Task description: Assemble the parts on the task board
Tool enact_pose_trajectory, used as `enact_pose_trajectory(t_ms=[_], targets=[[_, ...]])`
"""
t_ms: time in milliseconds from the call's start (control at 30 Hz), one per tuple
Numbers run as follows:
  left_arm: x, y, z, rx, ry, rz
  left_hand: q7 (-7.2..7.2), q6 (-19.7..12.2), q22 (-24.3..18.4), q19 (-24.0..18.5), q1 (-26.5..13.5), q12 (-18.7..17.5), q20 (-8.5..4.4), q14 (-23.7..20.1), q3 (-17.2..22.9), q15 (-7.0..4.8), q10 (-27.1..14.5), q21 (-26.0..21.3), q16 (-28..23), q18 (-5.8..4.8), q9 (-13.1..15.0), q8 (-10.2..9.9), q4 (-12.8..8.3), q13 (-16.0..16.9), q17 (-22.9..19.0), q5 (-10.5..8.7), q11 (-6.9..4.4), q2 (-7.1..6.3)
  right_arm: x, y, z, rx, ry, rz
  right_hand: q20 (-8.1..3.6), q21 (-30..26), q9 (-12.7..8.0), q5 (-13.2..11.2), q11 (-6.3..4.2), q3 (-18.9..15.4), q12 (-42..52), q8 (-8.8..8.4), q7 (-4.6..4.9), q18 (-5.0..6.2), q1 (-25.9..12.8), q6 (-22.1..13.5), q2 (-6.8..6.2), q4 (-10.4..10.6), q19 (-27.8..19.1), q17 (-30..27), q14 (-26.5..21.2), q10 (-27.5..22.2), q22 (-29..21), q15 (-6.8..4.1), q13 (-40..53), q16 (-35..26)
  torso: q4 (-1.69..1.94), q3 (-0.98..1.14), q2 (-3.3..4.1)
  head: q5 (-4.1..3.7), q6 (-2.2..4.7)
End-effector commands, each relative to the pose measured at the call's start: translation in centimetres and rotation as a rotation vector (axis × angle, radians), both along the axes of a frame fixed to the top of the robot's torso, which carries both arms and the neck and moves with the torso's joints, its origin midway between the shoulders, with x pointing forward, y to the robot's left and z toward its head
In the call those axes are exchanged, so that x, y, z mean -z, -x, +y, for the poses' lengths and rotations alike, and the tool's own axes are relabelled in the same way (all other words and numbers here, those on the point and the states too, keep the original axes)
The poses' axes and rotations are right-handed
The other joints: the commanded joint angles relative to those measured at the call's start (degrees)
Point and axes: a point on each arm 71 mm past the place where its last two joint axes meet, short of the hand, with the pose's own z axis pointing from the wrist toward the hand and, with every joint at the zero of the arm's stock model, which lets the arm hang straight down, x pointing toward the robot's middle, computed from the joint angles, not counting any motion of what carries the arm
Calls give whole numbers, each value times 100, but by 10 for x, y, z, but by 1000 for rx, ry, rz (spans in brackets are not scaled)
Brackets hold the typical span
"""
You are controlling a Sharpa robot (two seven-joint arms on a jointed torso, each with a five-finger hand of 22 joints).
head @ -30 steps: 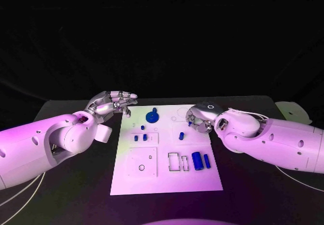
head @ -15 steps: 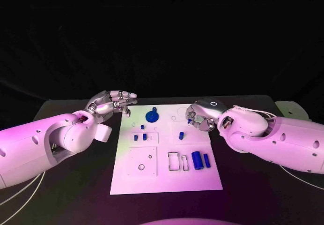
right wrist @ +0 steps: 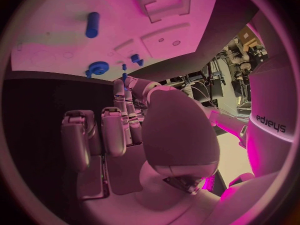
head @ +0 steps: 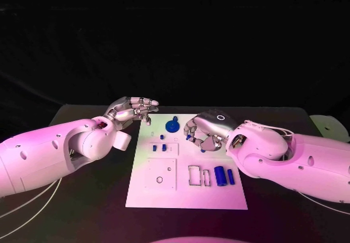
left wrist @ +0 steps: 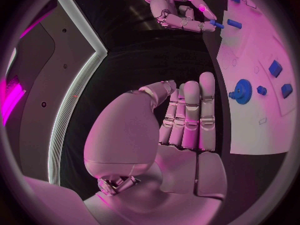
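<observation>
Right hand now sits over the upper middle of the task board, where a second ago it hung off the board's right edge. Its fingers are curled in and pinch a small blue peg, seen from the left wrist camera as a short blue piece at the fingertips, held well above the white plate. The peg that lay alone right of centre a second ago is still in that spot, partly hidden by the hand.

Left hand stays beside the board's upper left corner, off the plate, above the dark surface. Its fingers lie close together, lightly curled, holding nothing.

Other parts on the board: blue gear near the top edge, two small blue blocks in a square recess left of centre, two blue cylinders side by side at the right, just beside an open rectangular frame.
</observation>
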Motion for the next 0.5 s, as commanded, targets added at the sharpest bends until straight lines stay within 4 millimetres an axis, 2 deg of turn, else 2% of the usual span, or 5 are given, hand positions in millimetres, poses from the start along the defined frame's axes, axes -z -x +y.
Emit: enact_pose_trajectory(t_ms=[33,200,267,433,500], targets=[[-1,1,-5,28,10,-3,-7,-28,-5,0,-34,30,26,-45,-9,-14,-46,-38,29,34,1,20,-29,7,-7,36,-8,37,4,6,13,-49,-29,10,-31,12,5,30,-7,5,-27,15,12,-34,-54,21,28,-43,416,2,275,49,1309,-57,-8,4,14,-22,-3,223,-53],[0,0,-7,31,11,-3,-6,-30,-6,-2,-38,35,27,-49,-10,-13,-50,-40,29,34,1,22,-28,9,-9,35,-7,37,17,12,27,-81,-28,40,-32,7,5,33,-7,6,-30,14,13,-32,-55,19,29,-45,414,-2,274,49,1306,-57,-9,1,16,-18,0,463,-122],[0,0,-9,32,11,-3,-7,-29,-7,-3,-39,39,28,-50,-11,-12,-49,-41,30,34,2,24,-28,10,-9,35,-7,39,25,15,32,-91,-22,59,-32,11,5,33,-6,7,-30,14,14,-33,-56,19,29,-46,415,6,276,49,1308,-57,-9,7,8,-19,3,534,-153],[0,0,-12,29,14,-10,-10,-24,-8,-6,-41,56,31,-54,-10,-12,-46,-44,33,34,5,32,-27,15,-11,34,-10,47,41,21,42,-109,-9,97,-31,-11,5,31,-3,3,-35,11,19,-28,-69,11,25,-47,406,-13,272,50,1297,-55,-11,-4,-14,-16,11,662,-219],[-1,0,-13,29,15,-12,-10,-24,-8,-6,-41,56,31,-54,-10,-12,-46,-44,33,34,5,32,-27,15,-11,34,-10,47,47,23,44,-113,-3,108,-31,-11,5,31,-3,3,-35,11,19,-28,-69,11,25,-47,406,-13,272,50,1297,-55,-11,-4,-4,-15,13,692,-246]])
